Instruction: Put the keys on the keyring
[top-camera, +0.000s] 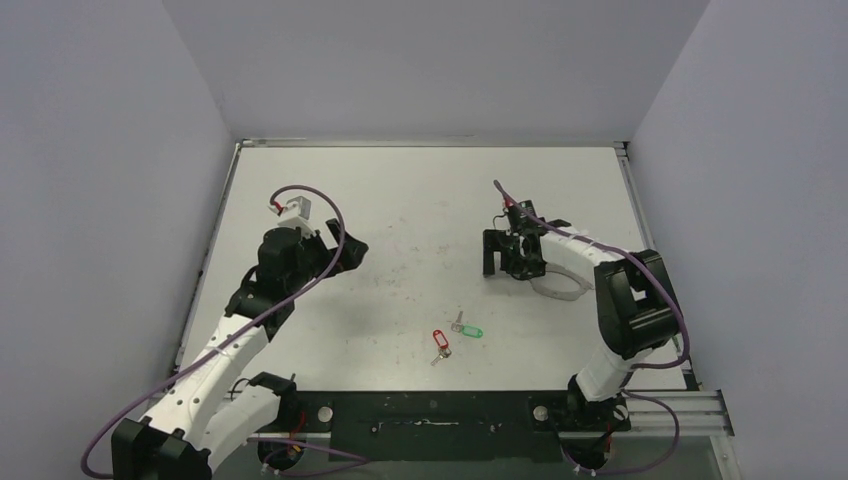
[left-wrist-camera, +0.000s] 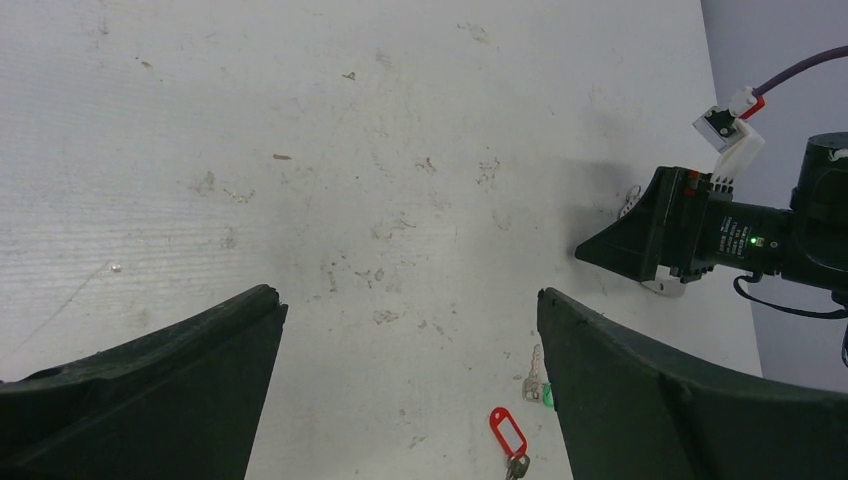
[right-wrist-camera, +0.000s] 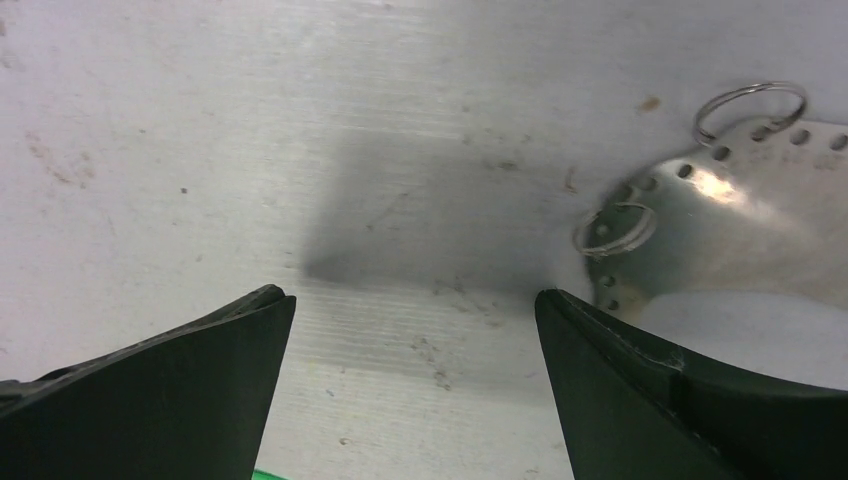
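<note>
Both hands are released, fingers spread wide and grasping nothing. The left hand (top-camera: 350, 250) hangs over bare surface (top-camera: 420, 190) on its own side. The right hand (right-wrist-camera: 410, 295) hovers low, just beside the keyring (right-wrist-camera: 720, 200). From the right wrist view this looks like a shiny perforated metal band carrying two small split rings (right-wrist-camera: 750, 105), though glare makes its full shape hard to judge.

The keys lie flat and near each other toward the near edge, between the arms. The red-tagged key (top-camera: 440, 342) is just nearer the bases than the green-tagged key (top-camera: 470, 331), and both are well apart from the keyring.

The likely trouble starts with the keyring: it is pale and lies flat on white, so fingers could skate over it or push it away. The keys are thin and close together, so pinching one may knock the other. Threading a key onto a split ring also leaves little room for misalignment.

No brand or label is readable. The print beside a green light (left-wrist-camera: 752, 241) on the right wrist is too small to make out.
</note>
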